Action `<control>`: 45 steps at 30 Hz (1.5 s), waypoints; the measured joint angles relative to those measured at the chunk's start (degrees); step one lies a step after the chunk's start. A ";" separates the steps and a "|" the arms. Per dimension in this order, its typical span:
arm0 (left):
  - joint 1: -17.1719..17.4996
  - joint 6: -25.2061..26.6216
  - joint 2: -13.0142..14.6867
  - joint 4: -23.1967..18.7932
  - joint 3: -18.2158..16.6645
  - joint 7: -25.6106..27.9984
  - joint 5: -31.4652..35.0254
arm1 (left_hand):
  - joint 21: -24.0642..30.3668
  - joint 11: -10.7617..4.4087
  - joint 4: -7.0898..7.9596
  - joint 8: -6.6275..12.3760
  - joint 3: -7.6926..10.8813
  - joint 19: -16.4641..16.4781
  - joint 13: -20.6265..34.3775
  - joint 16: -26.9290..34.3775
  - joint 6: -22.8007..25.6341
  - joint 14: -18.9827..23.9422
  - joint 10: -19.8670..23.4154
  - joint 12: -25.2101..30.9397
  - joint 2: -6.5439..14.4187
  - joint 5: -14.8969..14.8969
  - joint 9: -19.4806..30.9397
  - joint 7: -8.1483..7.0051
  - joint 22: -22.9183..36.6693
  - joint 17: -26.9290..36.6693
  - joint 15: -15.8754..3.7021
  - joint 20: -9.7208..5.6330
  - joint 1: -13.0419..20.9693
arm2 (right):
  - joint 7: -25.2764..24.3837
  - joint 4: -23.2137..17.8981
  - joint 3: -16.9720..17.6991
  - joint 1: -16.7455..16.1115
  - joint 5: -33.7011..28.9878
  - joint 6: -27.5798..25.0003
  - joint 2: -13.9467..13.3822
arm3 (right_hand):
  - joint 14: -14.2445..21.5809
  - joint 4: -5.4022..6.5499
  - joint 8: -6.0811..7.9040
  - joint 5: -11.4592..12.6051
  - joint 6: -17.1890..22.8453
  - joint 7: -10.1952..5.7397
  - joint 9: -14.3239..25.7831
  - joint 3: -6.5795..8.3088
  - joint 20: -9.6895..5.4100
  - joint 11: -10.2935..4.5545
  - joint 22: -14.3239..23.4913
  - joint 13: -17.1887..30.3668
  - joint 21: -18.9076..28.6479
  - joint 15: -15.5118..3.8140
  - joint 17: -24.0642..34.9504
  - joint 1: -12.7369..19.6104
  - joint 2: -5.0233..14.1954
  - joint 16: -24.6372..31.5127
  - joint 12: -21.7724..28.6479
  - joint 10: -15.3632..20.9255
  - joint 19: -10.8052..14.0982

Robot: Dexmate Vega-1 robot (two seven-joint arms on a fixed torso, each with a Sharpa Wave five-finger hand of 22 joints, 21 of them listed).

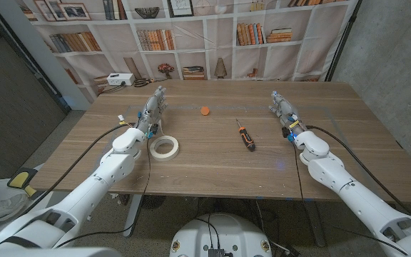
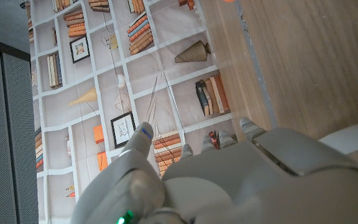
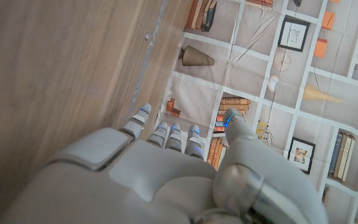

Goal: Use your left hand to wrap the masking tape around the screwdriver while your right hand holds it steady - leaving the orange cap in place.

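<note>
A screwdriver (image 1: 245,135) with a black and orange handle lies on the wooden table (image 1: 212,160) near its middle. A small orange cap (image 1: 205,111) sits farther back, apart from the screwdriver. The white roll of masking tape (image 1: 164,148) lies flat on the table's left part. My left hand (image 1: 153,113) stands just behind the tape, fingers stretched out and holding nothing. My right hand (image 1: 284,112) stands to the right of the screwdriver, fingers extended and also holding nothing. The wrist views show the palm sides of my left hand (image 2: 241,180) and right hand (image 3: 160,180) over the table.
A white box (image 1: 120,79) with cables sits on the table's far left corner. A bookshelf backdrop (image 1: 205,36) stands behind the table. Bare wood lies between the tape and the screwdriver.
</note>
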 measured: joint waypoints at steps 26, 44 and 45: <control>3.01 3.92 -0.13 -7.49 -3.72 -3.44 6.26 | 3.01 3.25 -0.31 2.04 -0.66 6.78 0.00 1.64 5.15 6.48 4.30 2.88 -0.93 0.00 -0.01 1.68 -0.01 0.25 5.01 4.52 -0.32 | -17.21 -26.29 1.49 -9.82 -20.61 -19.56 -9.85 | 9.11 0.33 1.31 0.00 4.42 1.96 0.26 -2.73 5.03 2.98 0.26 0.53 1.94 4.98 0.79 -1.77 -3.25 3.37 2.39 7.89 5.63; 5.20 5.98 -0.12 -11.64 -5.09 -2.75 8.27 | 3.23 3.47 -0.31 2.03 -0.66 7.40 0.24 1.64 5.73 6.78 5.14 2.88 -0.92 0.00 -0.01 2.26 -0.01 0.52 5.32 5.13 -0.32 | -15.48 -40.38 -1.33 -12.56 -33.96 -35.51 -18.37 | 9.10 0.55 1.31 0.00 4.62 1.76 0.26 -2.94 4.75 2.66 0.25 0.52 1.94 4.97 1.05 -2.17 -2.83 3.37 2.39 8.20 5.91; 5.28 5.98 -0.14 -11.74 -5.19 -2.93 8.30 | 3.23 3.47 -0.31 2.03 -0.66 7.40 0.24 1.64 5.74 6.78 5.14 2.88 -0.92 0.00 -0.01 2.28 -0.01 0.52 5.32 5.13 -0.32 | -14.87 -41.71 -2.14 -12.19 -35.10 -36.94 -19.12 | 9.09 0.55 1.31 0.00 4.62 1.76 0.26 -2.94 4.75 2.66 0.24 0.52 1.94 4.97 1.05 -2.17 -2.83 3.37 2.39 8.20 5.91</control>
